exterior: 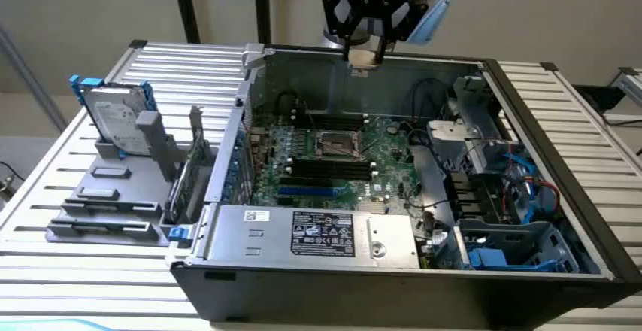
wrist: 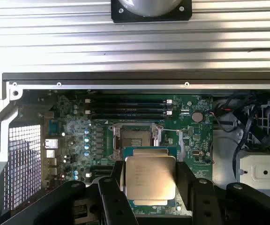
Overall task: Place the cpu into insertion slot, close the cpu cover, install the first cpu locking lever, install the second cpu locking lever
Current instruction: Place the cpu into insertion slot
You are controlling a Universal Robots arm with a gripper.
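The black pincer [exterior: 364, 51] hangs over the far wall of the open black computer case [exterior: 401, 293]. It is clamped on the cpu [wrist: 150, 180], a small flat tan-silver square chip gripped by two opposite edges. The chip is in the air, well above the green circuit board [exterior: 386, 162]. The insertion slot [exterior: 336, 144], a square black socket with a silvery metal rim, lies on that board just beside the long black memory slots [exterior: 326, 169]. The case stands on a ribbed silver metal bench [exterior: 90, 271].
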